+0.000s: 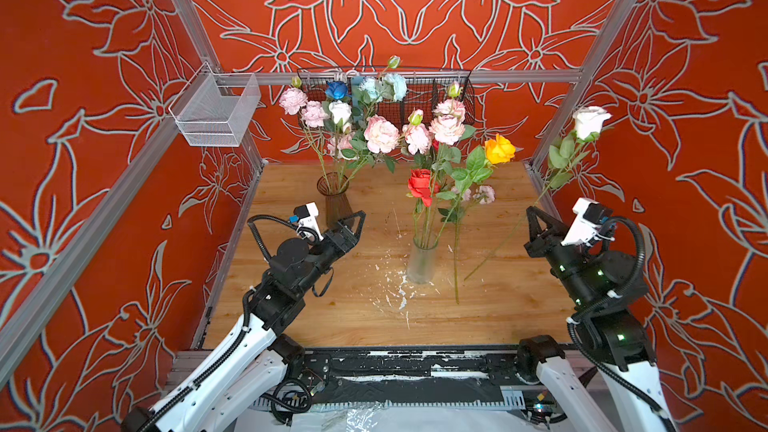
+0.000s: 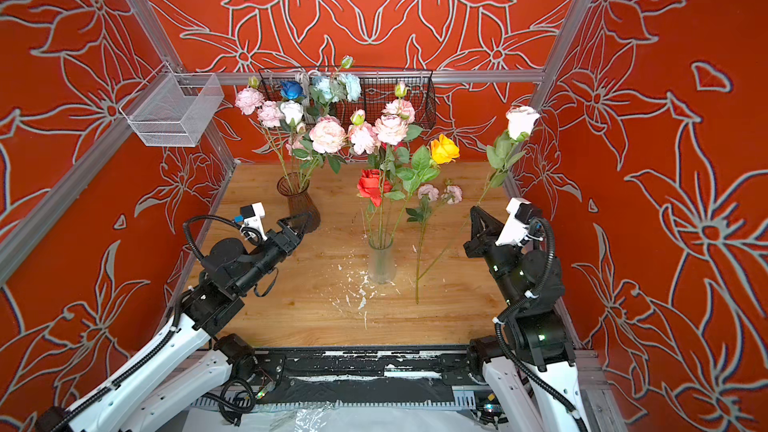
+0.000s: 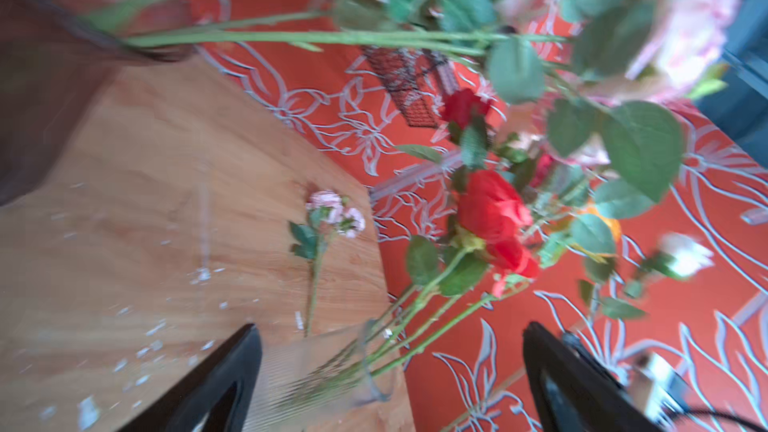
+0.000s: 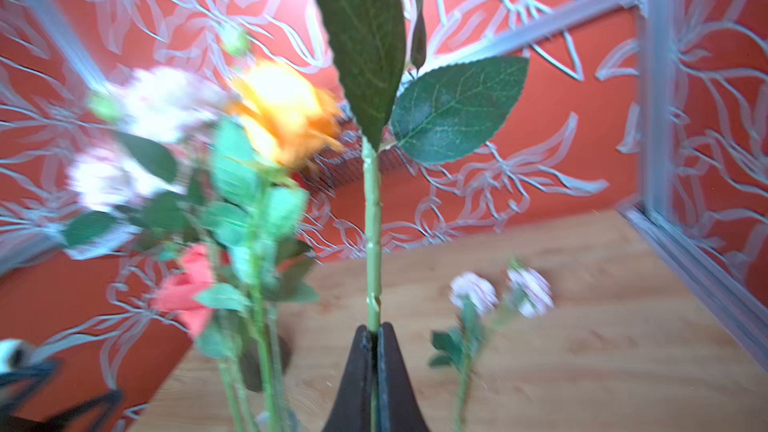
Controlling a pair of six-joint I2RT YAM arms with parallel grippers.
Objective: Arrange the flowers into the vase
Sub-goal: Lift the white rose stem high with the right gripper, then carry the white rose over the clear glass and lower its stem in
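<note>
My right gripper (image 1: 533, 213) (image 4: 376, 332) is shut on the green stem (image 4: 372, 222) of a white rose (image 1: 590, 120) (image 2: 521, 120), which is held up at the right, its bloom leaning towards the right wall. The stem's lower end trails down left towards the table. A clear ribbed vase (image 1: 422, 261) (image 2: 381, 261) at mid-table holds red, orange and pink flowers (image 1: 422, 187). A dark vase (image 1: 334, 201) at the back left holds pink, white and blue flowers (image 1: 380, 135). My left gripper (image 1: 351, 224) (image 3: 390, 367) is open and holds nothing, just in front of the dark vase.
A small pink flower (image 1: 484, 194) (image 3: 332, 209) lies on the wooden table (image 1: 519, 305), right of the clear vase. White flecks (image 1: 395, 288) dot the wood. A black wire basket (image 1: 436, 93) hangs on the back rail, a white mesh basket (image 1: 216, 110) on the left rail.
</note>
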